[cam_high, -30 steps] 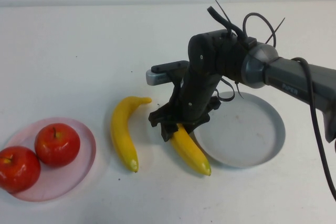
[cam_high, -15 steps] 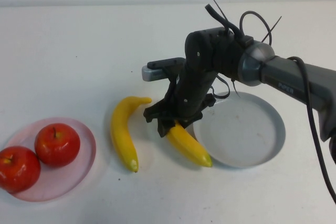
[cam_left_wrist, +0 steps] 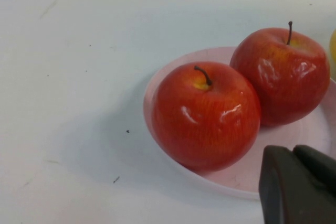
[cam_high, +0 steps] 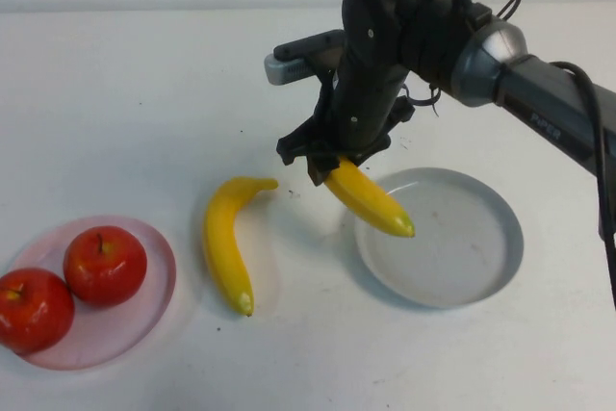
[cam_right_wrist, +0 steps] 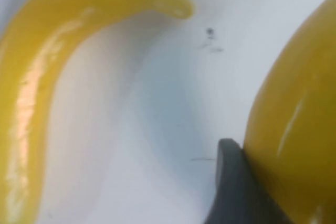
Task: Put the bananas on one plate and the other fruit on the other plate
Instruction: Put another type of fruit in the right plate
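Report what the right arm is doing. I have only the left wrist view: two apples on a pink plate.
Observer: The right gripper is shut on one banana, holding it above the table with its free tip over the grey plate.
Operator: Say what's on that plate.
Observer: Nothing lies on it yet.
Operator: Find the second banana.
Observer: The second banana lies on the table between the pink plate and the grey plate, touching neither.
Operator: Place my left gripper.
Observer: The left gripper sits near the pink plate's rim in your view; the high view does not show it at all.
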{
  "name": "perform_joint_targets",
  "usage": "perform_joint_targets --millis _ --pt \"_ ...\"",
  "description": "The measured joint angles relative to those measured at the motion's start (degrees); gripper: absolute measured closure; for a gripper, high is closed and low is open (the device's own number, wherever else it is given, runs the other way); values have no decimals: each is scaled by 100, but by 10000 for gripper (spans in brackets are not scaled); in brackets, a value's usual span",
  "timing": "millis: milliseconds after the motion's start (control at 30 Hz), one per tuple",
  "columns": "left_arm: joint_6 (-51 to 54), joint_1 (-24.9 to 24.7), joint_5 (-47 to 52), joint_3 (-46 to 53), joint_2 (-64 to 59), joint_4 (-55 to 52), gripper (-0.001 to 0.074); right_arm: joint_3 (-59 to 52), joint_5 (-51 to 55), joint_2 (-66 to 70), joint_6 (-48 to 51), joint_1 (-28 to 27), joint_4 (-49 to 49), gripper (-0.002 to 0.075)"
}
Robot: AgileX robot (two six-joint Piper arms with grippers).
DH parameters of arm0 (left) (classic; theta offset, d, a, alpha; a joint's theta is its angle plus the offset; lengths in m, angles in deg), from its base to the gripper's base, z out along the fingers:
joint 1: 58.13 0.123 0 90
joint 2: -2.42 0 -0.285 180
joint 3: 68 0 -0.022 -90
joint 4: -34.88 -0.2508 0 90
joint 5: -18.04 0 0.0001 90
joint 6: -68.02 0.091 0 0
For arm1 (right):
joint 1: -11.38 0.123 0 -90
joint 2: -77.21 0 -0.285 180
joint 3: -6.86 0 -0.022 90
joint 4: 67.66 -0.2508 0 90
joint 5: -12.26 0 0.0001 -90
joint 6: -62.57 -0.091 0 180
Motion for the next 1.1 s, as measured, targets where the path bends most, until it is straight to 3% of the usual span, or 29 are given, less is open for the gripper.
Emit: perform_joint_targets --millis 167,500,867,1100 --pt "0 0 0 0 0 0 738 -423 0 -461 -35 -362 23 418" --pt "-9 0 0 0 0 0 738 -2346 0 -1302 -138 -1542 -191 418" --pt "-9 0 0 0 0 0 738 -2730 -411 -1280 410 -1559 -978 417" --pt "-9 0 0 0 0 0 738 -2730 -492 -1090 592 -1559 -1097 298"
